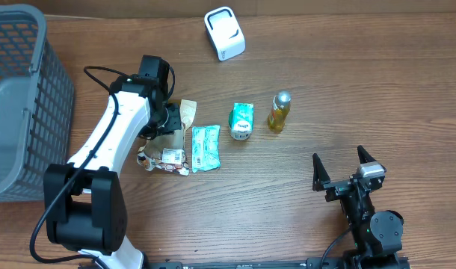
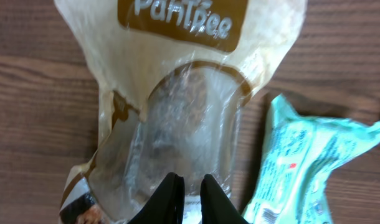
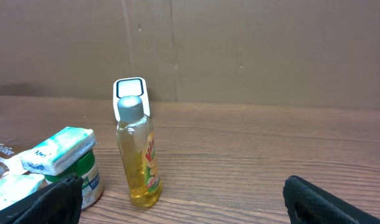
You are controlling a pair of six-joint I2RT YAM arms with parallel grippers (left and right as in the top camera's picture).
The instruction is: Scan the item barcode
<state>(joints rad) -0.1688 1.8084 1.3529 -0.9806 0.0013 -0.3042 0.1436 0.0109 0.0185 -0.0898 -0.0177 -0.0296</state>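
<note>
A cream and brown snack pouch [image 1: 187, 116] with a clear window [image 2: 184, 118] lies flat on the wooden table left of centre. My left gripper [image 1: 167, 128] is down over it. In the left wrist view the two black fingers [image 2: 171, 198] stand almost together, and the left gripper [image 2: 189, 182] hovers above the pouch's clear film. The white barcode scanner [image 1: 224, 33] stands at the back of the table, also seen as the scanner [image 3: 133, 90] behind the bottle. My right gripper [image 1: 346, 168] rests near the front right, wide open and empty, far from the pouch.
A teal packet [image 1: 205, 147] lies right beside the pouch. A green can [image 1: 242, 128] with another teal packet on it and a yellow bottle [image 1: 279, 110] stand mid-table. A grey mesh basket [image 1: 52, 82] fills the left edge.
</note>
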